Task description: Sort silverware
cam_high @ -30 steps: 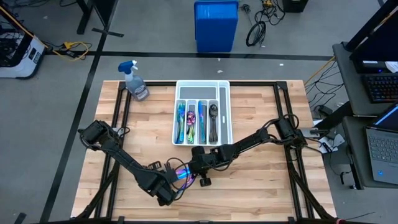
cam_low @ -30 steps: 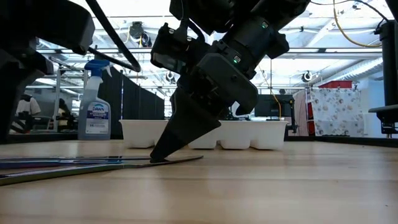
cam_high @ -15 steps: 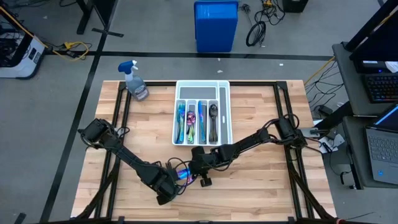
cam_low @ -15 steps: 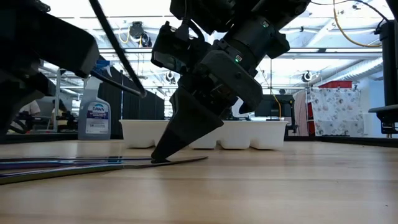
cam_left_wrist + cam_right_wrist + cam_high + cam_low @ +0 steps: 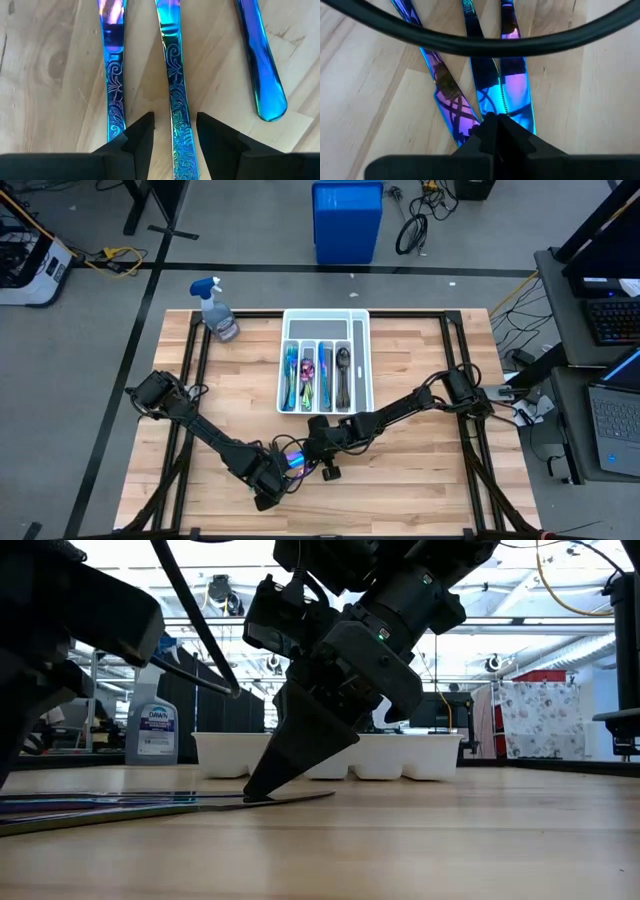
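Left wrist view gives me the clearest read: my left gripper (image 5: 174,137) hangs over 3 iridescent blue pieces of silverware (image 5: 176,95) lying side by side on the bare wood of the table (image 5: 420,470), near its front edge and well short of the white tray (image 5: 363,360). The fingers stand spread, with the middle handle running straight up the gap between them — not pinched, as far as I can see. The handle on one side lies just outside one finger (image 5: 137,137); the rounded blade end on the other side lies well clear.

The right gripper (image 5: 492,125) has its fingers pressed together, tips down on the far ends of the same pieces, seemingly pinning them against the wood.

To do this pick well, I judge I should come down square on that middle handle, keeping both fingers inside the gaps so the neighbour is not caught, and close only once the tips reach the wood. The metal looks thin and slick — a shallow grip could let it swivel. The right tips should hold steady until the left has it, then lift away.

In the tray, several compartments already hold sorted pieces.
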Robot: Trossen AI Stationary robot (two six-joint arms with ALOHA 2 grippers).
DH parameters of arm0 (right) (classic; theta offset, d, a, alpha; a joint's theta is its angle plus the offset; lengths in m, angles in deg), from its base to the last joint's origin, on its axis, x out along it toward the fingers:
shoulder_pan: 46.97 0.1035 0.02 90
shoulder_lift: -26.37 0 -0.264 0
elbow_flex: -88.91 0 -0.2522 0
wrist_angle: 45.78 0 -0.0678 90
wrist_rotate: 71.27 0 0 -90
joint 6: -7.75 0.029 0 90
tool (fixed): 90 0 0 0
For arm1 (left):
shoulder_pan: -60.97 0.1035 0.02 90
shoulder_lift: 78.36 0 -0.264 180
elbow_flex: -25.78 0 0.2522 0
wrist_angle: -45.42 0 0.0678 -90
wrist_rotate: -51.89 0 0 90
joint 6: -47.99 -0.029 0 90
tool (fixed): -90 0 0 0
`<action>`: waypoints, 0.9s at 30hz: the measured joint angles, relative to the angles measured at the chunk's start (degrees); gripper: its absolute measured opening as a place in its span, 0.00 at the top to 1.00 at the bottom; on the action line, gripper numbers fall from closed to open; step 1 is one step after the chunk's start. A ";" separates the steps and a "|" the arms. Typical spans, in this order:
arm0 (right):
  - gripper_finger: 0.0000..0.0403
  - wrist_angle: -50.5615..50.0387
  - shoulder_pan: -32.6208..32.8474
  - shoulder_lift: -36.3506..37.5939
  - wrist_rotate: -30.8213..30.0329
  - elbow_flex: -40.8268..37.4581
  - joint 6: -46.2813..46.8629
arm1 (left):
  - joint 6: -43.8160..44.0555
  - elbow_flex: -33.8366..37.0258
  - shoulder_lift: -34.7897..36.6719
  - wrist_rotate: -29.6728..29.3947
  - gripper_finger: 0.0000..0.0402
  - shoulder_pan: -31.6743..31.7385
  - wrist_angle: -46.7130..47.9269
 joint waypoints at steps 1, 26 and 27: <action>1.00 0.00 0.00 0.00 0.00 0.00 0.01 | 0.02 0.00 -0.02 -0.11 0.66 0.00 0.28; 1.00 0.09 0.07 -0.02 0.02 -0.01 0.02 | 2.55 3.89 0.11 1.14 0.99 0.10 -3.55; 1.00 0.09 0.07 -0.02 0.05 0.00 0.02 | 2.55 3.89 0.11 1.24 0.99 0.09 -3.69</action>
